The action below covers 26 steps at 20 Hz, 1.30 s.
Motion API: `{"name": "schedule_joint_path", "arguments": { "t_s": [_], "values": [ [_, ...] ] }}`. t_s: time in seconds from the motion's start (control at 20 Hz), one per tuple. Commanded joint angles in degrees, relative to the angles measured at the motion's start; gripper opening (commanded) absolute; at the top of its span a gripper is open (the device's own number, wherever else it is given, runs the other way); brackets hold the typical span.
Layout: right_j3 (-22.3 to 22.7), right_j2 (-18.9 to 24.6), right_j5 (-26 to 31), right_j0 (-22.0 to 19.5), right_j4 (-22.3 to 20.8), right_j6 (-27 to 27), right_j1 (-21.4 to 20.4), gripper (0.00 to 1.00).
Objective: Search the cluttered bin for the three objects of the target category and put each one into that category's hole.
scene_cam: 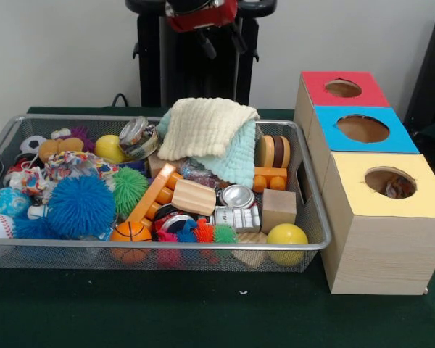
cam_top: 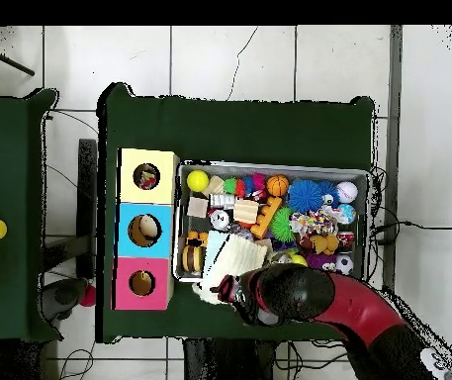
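Note:
The silver wire-mesh bin [scene_cam: 313,210] sits left of the boxes, full of toys; it also shows in the overhead view [cam_top: 269,165]. A knotted ball of patterned fabric [scene_cam: 72,165] lies at its left, behind a blue spiky ball [scene_cam: 80,206], and shows from above [cam_top: 314,222]. The yellow-topped box's hole [scene_cam: 389,181] has something dark and patterned inside; it shows from above too [cam_top: 146,177]. My gripper [scene_cam: 222,40] hangs open and empty high behind the bin, over the cloths at the bin's robot-side edge [cam_top: 226,290].
Cream cloth [scene_cam: 203,127] on mint cloth [scene_cam: 239,163] covers the bin's back middle. A green spiky ball [scene_cam: 129,190], basketball [scene_cam: 130,232], yellow ball [scene_cam: 286,234] and wooden blocks [scene_cam: 278,209] lie around. Blue-topped [scene_cam: 362,129] and red-topped [scene_cam: 343,88] boxes stand behind the yellow one.

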Motion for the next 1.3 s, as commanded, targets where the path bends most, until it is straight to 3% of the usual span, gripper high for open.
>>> {"name": "schedule_joint_path", "arguments": {
  "t_s": [0.05, 0.6, 0.8, 0.95, 1.3],
  "values": [
    [-9.79, -3.80, -4.18, 3.01, -9.94, 0.01, -0.79, 1.00],
    [-17.12, -0.46, 0.78, 4.53, -29.13, -12.27, -2.03, 1.00],
    [-18.14, 1.08, 3.25, 4.72, -30.30, -13.32, -2.45, 1.00],
    [-19.22, 2.97, 4.65, 4.47, -32.50, -17.56, -2.47, 1.00],
    [-21.77, 4.18, 7.94, 4.70, -33.85, -19.55, -2.90, 1.00]
  ]
}}
